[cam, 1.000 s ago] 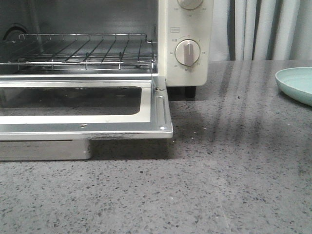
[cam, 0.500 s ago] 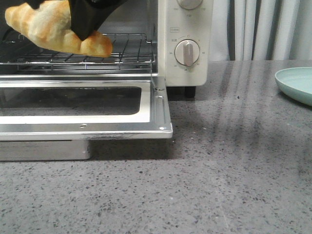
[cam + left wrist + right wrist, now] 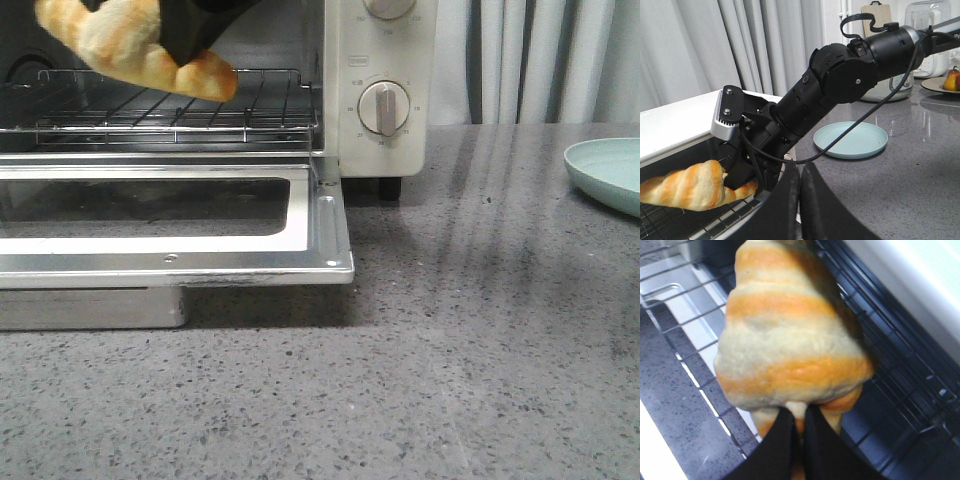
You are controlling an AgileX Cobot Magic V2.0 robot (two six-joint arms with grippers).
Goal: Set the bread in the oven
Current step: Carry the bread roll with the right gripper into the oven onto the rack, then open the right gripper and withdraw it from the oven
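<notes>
Right end effector (image 3: 185,40) holds bread (image 3: 140,50) above the oven (image 3: 380,80) rack (image 3: 170,115).

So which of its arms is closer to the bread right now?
The right. Its gripper is shut on the bread, holding it above the oven rack. The left gripper, shut and empty, hangs back outside the oven, apart from the bread.

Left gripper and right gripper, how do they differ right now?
The right gripper is shut on the bread, holding it above the oven's wire rack; the left gripper holds nothing, its jaws closed together. The right gripper reaches into the oven opening, while the left gripper sits outside it, looking on. Both are black.
</notes>
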